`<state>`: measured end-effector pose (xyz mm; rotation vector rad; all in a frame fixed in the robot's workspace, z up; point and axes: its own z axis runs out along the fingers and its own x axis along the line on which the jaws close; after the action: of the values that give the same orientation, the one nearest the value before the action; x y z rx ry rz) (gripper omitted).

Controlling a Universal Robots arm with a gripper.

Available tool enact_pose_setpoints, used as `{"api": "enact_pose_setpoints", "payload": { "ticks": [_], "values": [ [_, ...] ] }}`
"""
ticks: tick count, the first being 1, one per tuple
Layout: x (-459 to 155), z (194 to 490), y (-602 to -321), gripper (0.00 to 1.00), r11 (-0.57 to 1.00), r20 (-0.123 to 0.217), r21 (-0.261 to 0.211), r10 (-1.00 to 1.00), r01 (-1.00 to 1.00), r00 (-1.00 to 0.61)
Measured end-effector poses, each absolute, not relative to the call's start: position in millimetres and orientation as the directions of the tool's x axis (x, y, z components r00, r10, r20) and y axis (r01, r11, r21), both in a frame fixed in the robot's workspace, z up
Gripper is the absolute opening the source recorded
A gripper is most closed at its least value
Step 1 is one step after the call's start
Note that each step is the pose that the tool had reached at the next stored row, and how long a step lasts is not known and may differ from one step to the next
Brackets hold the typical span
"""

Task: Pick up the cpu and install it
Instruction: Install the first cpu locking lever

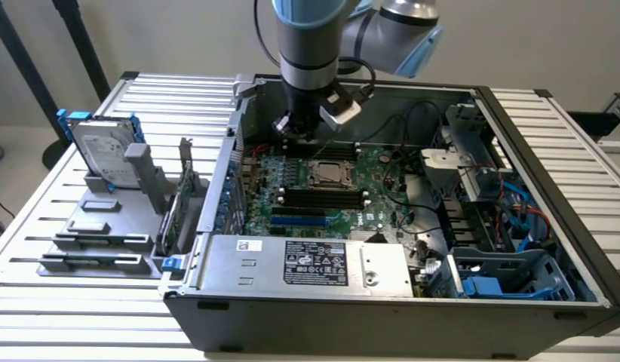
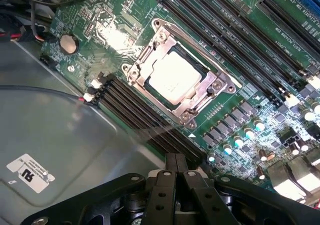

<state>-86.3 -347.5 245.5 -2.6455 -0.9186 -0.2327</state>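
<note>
One small square chip, the cpu [image 2: 175, 78], is lying flat in its socket on the green motherboard [image 2: 240, 55], shiny top facing up, framed by a silver metal bracket [image 2: 150, 40]. Being square, it has no long axis to speak of; in the wrist view its edges are running diagonally, lined up with the black memory slots [image 2: 145, 117] beside it. In the exterior view the chip [image 1: 325, 173] is sitting near the middle of the board, inside an open grey computer case [image 1: 391, 309] that is lying on its side.

That case is resting on a pale slatted table [image 1: 78, 309]. At about nine o'clock from the case, in the exterior view, a grey holder [image 1: 99, 241] is standing with a silver hard drive [image 1: 101, 151] with blue rails propped upright in it. A plain light wall is running behind, and dark stand legs are showing at the far corner.

Over the board, the robot arm is reaching down into the case. Its pincer [image 1: 302, 136] is hanging at roughly eleven o'clock from the chip in the exterior view, near but clear of it. In the wrist view the black fingers [image 2: 176, 177] are pressing together, closed with nothing between them, and the chip is lying well ahead of their tips, apart from them.
</note>
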Motion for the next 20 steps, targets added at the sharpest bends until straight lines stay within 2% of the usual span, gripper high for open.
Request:
{"api": "enact_pose_setpoints", "payload": {
  "ticks": [14, 20],
  "values": [
    [-82.0, 224.6, -342.9, 0.11, -0.749, 0.256, -0.244, 0.562, 0.616, 0.786],
    [-82.0, 220.9, -333.8, 0.11, -0.756, 0.254, -0.211, 0.570, 0.619, 0.782]
  ]
}}
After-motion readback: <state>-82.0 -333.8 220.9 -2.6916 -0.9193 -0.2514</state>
